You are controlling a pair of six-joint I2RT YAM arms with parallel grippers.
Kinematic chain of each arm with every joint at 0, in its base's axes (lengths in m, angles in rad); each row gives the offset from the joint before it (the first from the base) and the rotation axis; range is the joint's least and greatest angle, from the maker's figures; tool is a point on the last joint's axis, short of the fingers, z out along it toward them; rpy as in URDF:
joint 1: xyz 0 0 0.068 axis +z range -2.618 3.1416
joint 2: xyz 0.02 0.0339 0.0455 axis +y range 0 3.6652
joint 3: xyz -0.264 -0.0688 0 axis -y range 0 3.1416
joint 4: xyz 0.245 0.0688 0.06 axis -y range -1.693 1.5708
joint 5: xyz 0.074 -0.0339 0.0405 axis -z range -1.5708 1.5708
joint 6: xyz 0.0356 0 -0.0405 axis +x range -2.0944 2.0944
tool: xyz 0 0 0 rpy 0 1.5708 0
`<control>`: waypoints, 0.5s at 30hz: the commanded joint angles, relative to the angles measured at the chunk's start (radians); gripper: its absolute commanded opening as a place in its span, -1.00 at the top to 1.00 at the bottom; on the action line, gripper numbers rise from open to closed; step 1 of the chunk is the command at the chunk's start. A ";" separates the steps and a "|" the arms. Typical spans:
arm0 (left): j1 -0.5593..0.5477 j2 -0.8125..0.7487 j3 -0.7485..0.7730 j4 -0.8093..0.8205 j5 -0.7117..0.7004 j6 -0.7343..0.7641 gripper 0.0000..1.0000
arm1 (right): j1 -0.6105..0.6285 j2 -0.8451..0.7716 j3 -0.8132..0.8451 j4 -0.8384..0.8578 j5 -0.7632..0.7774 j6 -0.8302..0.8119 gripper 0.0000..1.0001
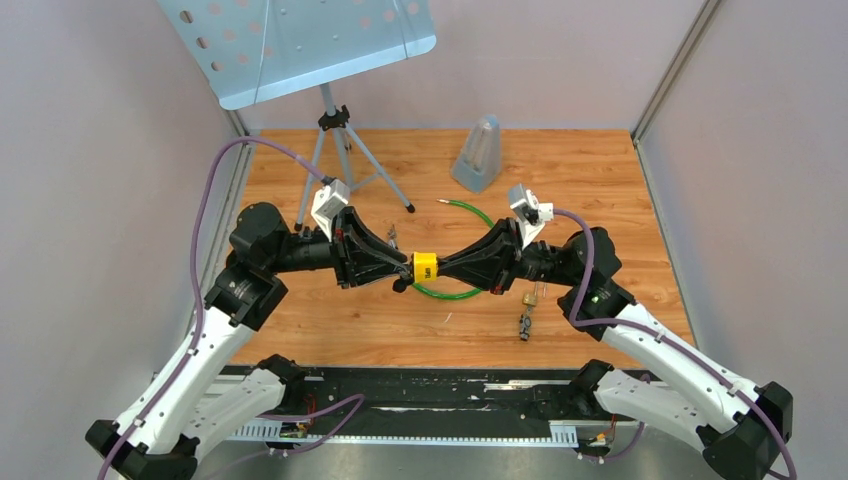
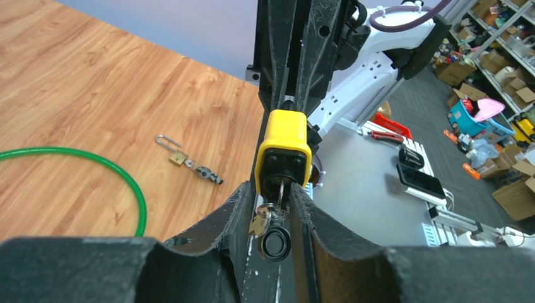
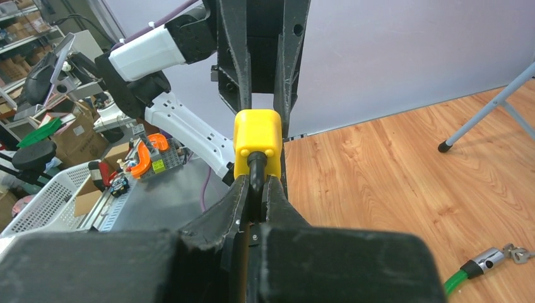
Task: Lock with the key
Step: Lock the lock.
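Observation:
A yellow cable lock (image 1: 425,267) hangs above the table between my two grippers. In the left wrist view a key (image 2: 281,188) sits in the keyhole of the lock (image 2: 282,148). A ring with a brass key and a black round key head (image 2: 275,243) dangles below it. My left gripper (image 2: 277,192) is closing around the key and ring; it also shows in the top view (image 1: 405,269). My right gripper (image 3: 257,182) is shut on the black cable stub entering the lock (image 3: 255,140), and shows in the top view (image 1: 446,267). The green cable (image 1: 450,294) loops on the table below.
A small brass padlock with keys (image 1: 527,308) lies on the wood by the right arm, and also shows in the left wrist view (image 2: 178,158). A grey metronome-like object (image 1: 478,152) stands at the back. A music stand (image 1: 300,40) on a tripod (image 1: 340,150) is at the back left.

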 commanded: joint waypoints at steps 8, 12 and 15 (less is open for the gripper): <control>-0.004 0.050 0.002 0.061 0.102 0.001 0.50 | -0.004 -0.010 0.005 0.149 -0.032 -0.035 1.00; -0.004 0.053 -0.006 0.069 0.141 0.012 0.92 | -0.004 -0.013 0.005 0.145 -0.029 -0.037 1.00; -0.003 0.044 -0.012 0.069 0.138 0.030 1.00 | -0.003 -0.012 0.007 0.132 -0.018 -0.038 1.00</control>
